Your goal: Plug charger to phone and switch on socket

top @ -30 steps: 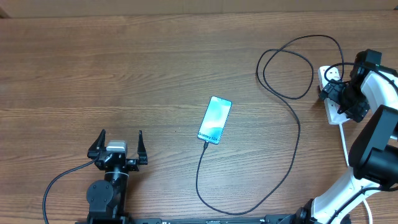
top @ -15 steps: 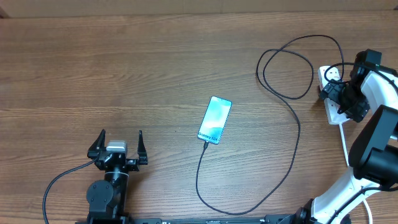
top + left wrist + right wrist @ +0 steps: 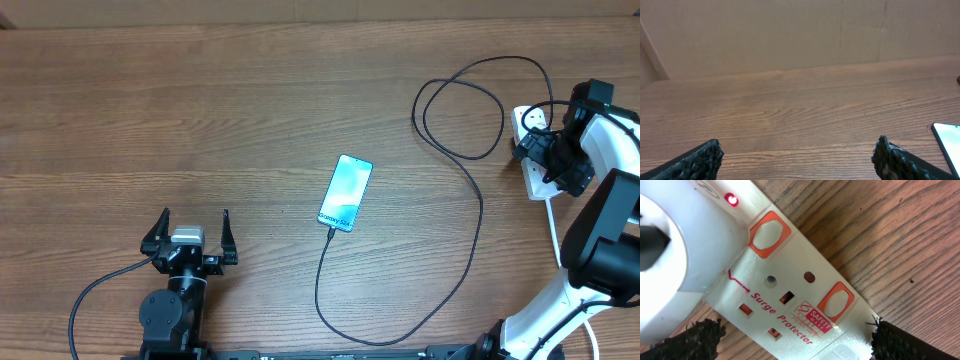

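Note:
The phone (image 3: 345, 192) lies mid-table, screen lit light blue; its corner shows in the left wrist view (image 3: 949, 141). The thin black charger cable (image 3: 478, 200) runs from the phone's lower end, loops round the front and curls back to the socket (image 3: 533, 150) at the right edge. In the right wrist view the white socket (image 3: 790, 297) fills the frame, with a white plug body (image 3: 675, 245) seated in it and a red light (image 3: 731, 199) lit. My right gripper (image 3: 795, 340) is open, fingers either side of the strip. My left gripper (image 3: 190, 238) is open and empty at the front left.
The socket's thick white cord (image 3: 553, 225) runs down the right edge beside my right arm. A wall rises behind the table in the left wrist view (image 3: 790, 35). The cable's loops (image 3: 460, 110) lie on the table left of the socket.

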`<action>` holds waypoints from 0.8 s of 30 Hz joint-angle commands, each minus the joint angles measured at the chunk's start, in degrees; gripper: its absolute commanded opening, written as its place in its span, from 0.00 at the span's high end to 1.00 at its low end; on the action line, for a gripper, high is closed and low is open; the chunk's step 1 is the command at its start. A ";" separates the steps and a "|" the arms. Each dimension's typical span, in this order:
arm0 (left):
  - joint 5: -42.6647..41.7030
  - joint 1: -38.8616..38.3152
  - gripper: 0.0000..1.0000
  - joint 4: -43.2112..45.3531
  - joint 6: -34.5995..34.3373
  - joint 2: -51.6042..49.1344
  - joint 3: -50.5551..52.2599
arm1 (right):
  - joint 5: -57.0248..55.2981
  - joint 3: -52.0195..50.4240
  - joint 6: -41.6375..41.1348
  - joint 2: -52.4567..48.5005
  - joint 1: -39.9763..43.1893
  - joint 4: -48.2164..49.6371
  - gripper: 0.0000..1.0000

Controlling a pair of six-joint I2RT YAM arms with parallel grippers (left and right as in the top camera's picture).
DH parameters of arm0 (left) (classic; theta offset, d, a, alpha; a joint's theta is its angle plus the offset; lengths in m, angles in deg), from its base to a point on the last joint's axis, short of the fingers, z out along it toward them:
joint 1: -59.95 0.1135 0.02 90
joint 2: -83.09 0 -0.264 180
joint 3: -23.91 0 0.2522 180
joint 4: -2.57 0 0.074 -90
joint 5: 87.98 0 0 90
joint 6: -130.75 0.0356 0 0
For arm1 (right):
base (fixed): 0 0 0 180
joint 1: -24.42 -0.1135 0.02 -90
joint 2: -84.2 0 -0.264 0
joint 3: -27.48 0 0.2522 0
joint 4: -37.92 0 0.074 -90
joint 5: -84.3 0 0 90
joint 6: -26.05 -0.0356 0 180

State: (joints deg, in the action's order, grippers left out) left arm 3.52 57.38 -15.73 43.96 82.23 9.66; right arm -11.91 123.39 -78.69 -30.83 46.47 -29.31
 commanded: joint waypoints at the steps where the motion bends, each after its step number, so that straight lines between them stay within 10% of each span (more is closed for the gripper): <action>1: -0.02 0.39 0.00 0.09 0.90 0.66 0.17 | -0.13 -0.24 0.20 1.03 -0.33 0.31 0.00; 24: -0.02 0.39 0.00 0.09 0.90 0.66 0.17 | -0.13 -0.68 0.02 0.87 -0.11 1.99 0.00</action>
State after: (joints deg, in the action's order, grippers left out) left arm 3.52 57.38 -15.73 43.96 82.23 9.66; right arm -11.91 123.30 -78.63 -30.83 46.45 -28.65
